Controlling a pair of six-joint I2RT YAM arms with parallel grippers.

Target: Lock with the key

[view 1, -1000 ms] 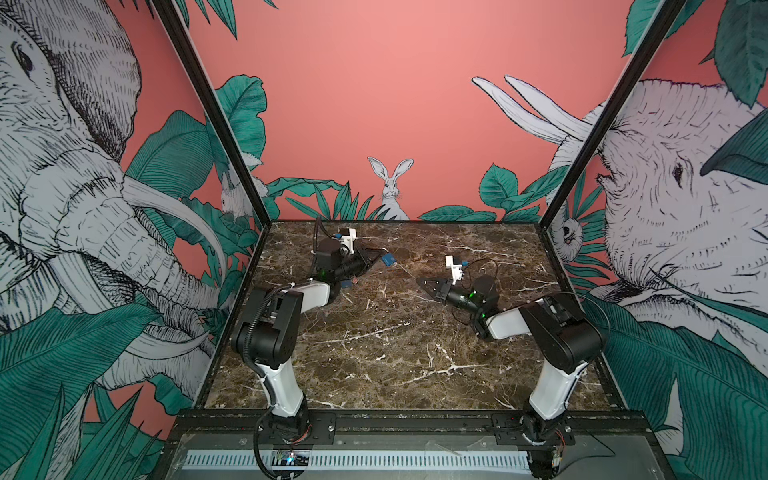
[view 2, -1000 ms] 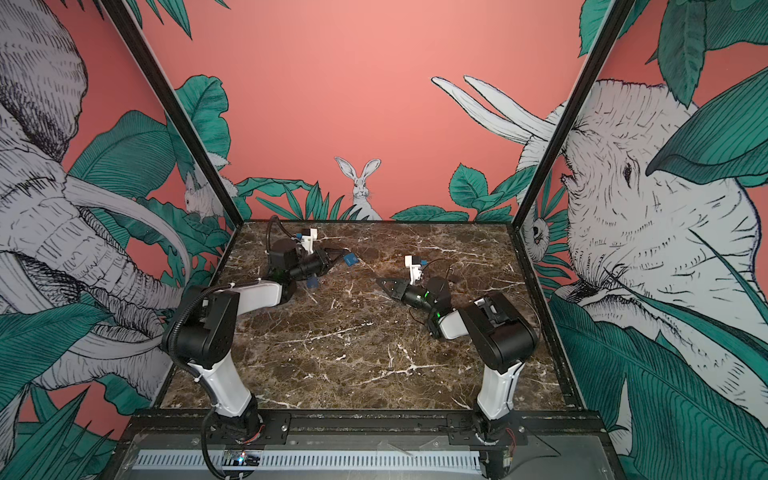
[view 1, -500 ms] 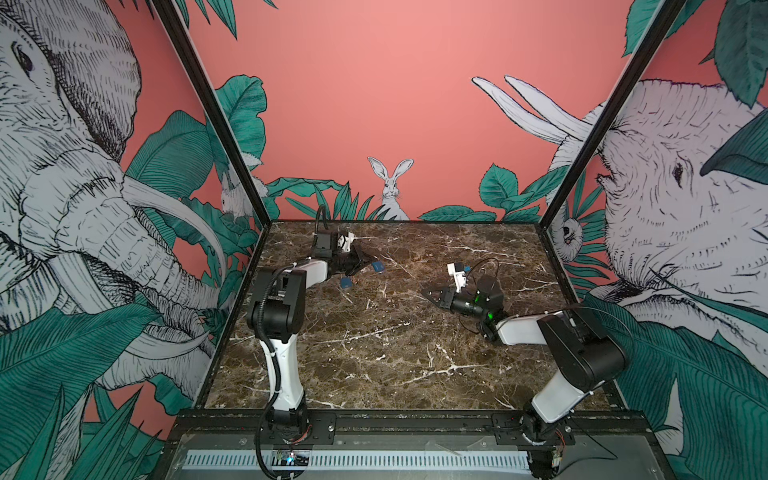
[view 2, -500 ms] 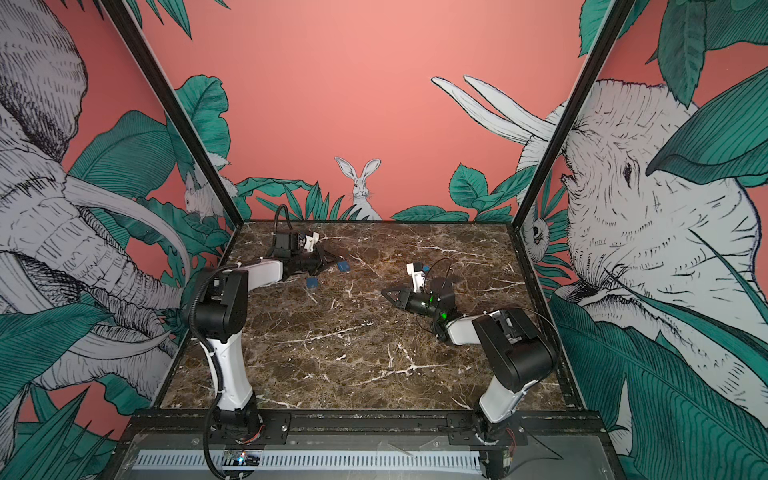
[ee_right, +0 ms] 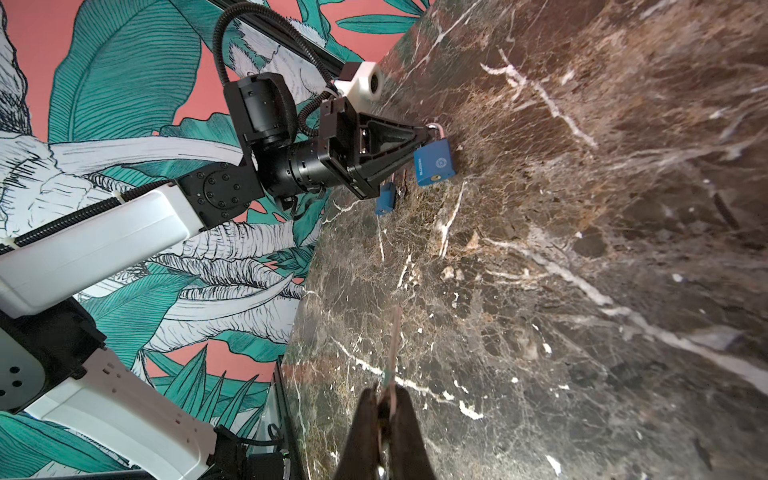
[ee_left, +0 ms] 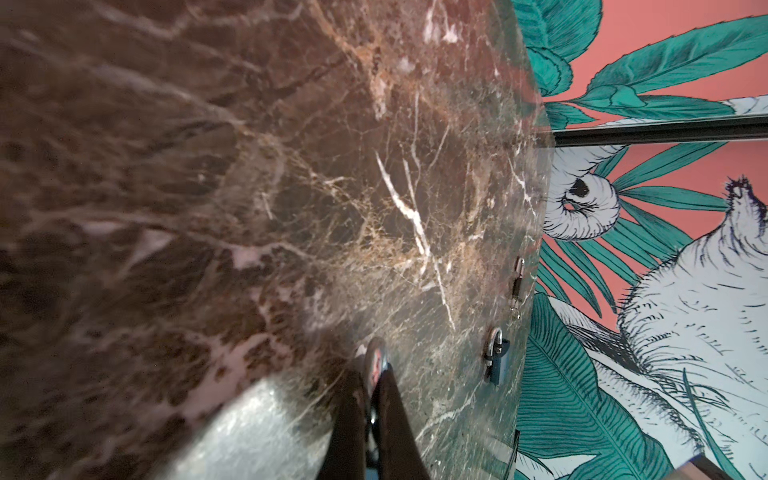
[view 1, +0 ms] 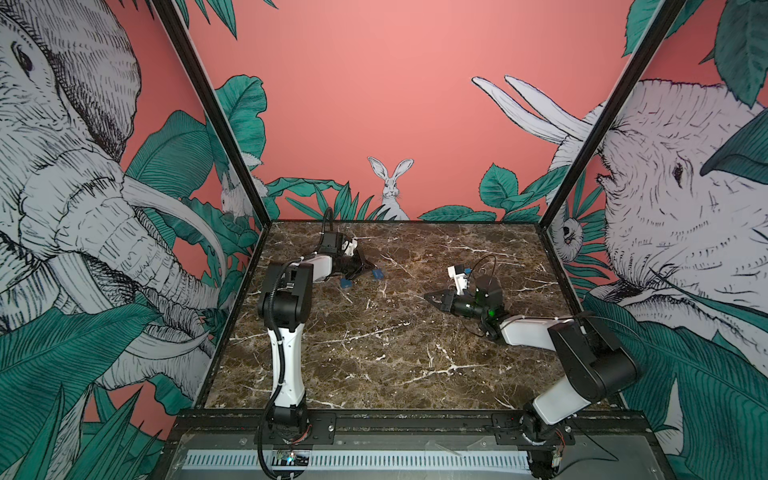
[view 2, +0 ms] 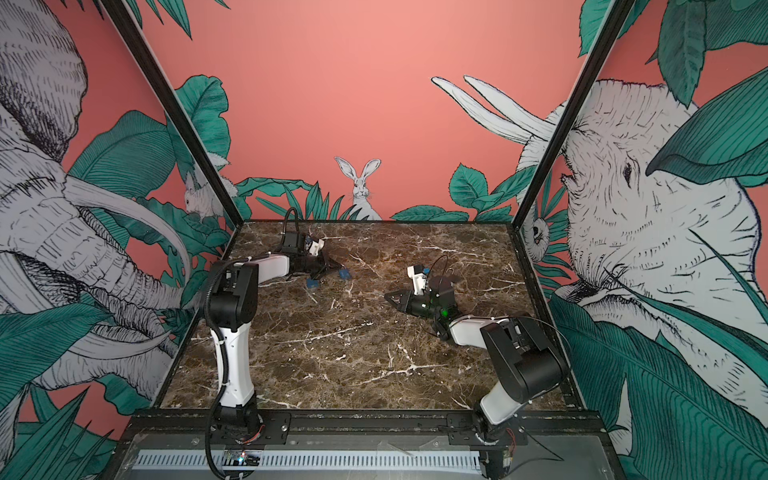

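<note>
Between the fingertips of the right pincer (ee_right: pixel 385 395) I am holding the key (ee_right: pixel 394 336). The jaws are pressing together on its head, and the thin blade is projecting ahead of the tips, blurred in the right wrist view.

Across the table (ee_right: pixel 582 257), the left pincer (ee_right: pixel 424 135) is clamping shut on the shackle (ee_right: pixel 438 129) of the blue padlock (ee_right: pixel 434 162). The body is hanging below the tips, low over the marble. I cannot tell whether it is touching the surface, nor whether the shackle is seated in the body. The small brass keyway (ee_right: pixel 434 178) on the end face is turning roughly toward the key. A second blue padlock (ee_right: pixel 385 199) is lying on the table just beside the left pincer and is taking no part in this step.

Step in hand, as I am judging it: setting the padlock down on the table, about to let it go. Both parts are gripped, but in both top views the two pincers are standing well apart, so insertion is not yet begun.

Insertion, later, is calling for:
1. Carrying the key across toward the padlock.
2. Lining the blade up with the keyway axis and matching its roll to the slot.
3. Bracing the body, since it is likely to slide or twist under a push.
4. Pushing the blade fully in, slowly, before any turning.
</note>
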